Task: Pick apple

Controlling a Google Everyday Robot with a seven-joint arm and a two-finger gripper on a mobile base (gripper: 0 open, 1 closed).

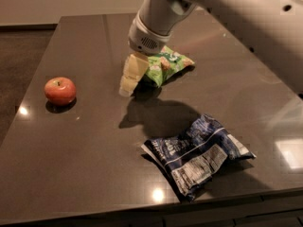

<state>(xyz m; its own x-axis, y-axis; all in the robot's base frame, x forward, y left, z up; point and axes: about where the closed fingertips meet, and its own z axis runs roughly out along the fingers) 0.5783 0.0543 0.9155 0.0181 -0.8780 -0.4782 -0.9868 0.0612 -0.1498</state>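
Note:
The apple is small, round and red-orange with a stem dimple. It sits on the dark tabletop near the left edge. My gripper hangs from the white arm above the middle of the table, to the right of the apple and well apart from it. Its pale fingers point down and left, just in front of the green snack bag. It holds nothing.
A green snack bag lies behind the gripper at the table's centre back. A crumpled blue and white snack bag lies at the front right. The table's left edge drops off close to the apple.

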